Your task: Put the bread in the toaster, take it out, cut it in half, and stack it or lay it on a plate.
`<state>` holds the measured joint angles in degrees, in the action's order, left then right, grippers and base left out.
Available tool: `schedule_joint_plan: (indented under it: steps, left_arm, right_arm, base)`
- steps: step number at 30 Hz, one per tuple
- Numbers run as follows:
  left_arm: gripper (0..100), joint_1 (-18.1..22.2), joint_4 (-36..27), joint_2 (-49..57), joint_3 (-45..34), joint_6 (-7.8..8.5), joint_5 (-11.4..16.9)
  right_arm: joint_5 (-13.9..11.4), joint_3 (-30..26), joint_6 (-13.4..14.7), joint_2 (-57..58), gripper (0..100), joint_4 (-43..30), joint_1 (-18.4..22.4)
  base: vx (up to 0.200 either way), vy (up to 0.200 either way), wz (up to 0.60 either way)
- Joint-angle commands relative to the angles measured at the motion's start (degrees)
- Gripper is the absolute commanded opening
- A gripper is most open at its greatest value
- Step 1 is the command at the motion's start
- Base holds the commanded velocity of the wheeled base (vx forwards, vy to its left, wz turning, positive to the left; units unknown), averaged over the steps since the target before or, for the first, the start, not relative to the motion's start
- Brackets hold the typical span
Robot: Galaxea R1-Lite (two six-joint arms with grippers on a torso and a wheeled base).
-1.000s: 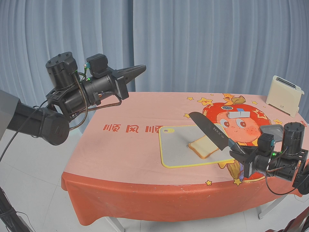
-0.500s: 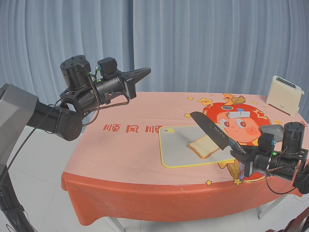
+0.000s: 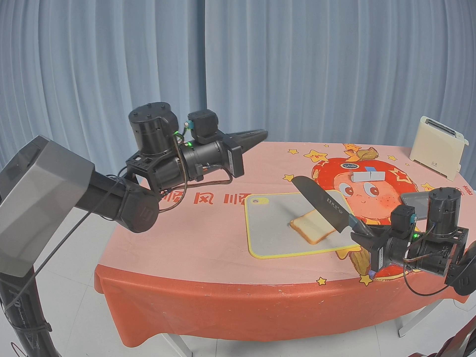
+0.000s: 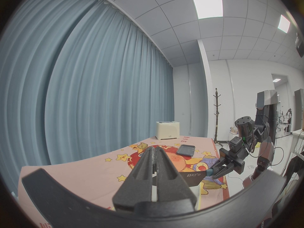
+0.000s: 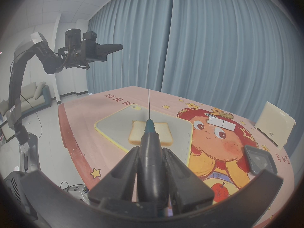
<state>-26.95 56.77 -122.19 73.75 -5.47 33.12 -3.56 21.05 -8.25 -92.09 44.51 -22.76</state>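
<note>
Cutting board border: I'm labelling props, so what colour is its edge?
Yellow, framing the pale grey cutting board; clearest in the head view.

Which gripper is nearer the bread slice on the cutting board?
Right. The right gripper holds the knife beside the cutting board's right edge, blade above the bread. The left gripper hangs high up beyond the board's far left corner, well apart from the bread.

toaster point(image 3: 438, 147) cream | knife point(image 3: 323, 202) black | board point(image 3: 270, 224) grey, yellow-rimmed | tray point(image 5: 259, 159) perhaps dark-grey
</note>
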Motion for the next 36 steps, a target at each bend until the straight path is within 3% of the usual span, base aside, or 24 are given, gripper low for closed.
schedule_joint_plan:
  steps: [1, 27, 31, 36]
  left_arm:
    - [0, -1.8, 0.1, -3.9, 1.5, -0.06, -0.2]
    - [0, -8.0, -0.3, -13.1, 9.9, 0.20, -0.4]
    - [0, -8.0, -2.7, -13.3, 13.1, 0.20, -1.1]
    - [0, -8.6, -6.4, -13.8, 16.6, 0.46, -4.6]
  right_arm:
    - [0.0, 0.0, 0.0, -2.4, 0, 0.1, -0.2]
    - [0.1, 0.0, -0.1, -2.6, 0, 0.1, 0.0]
    - [0.1, -0.2, -0.1, -2.0, 0, 0.1, -0.1]
    - [0.1, -0.2, -0.1, -2.0, 0, 0.1, 0.1]
  base:
    - [0.000, 0.000, 0.00]
    - [0.000, 0.000, 0.00]
    - [0.000, 0.000, 0.00]
    - [0.000, 0.000, 0.00]
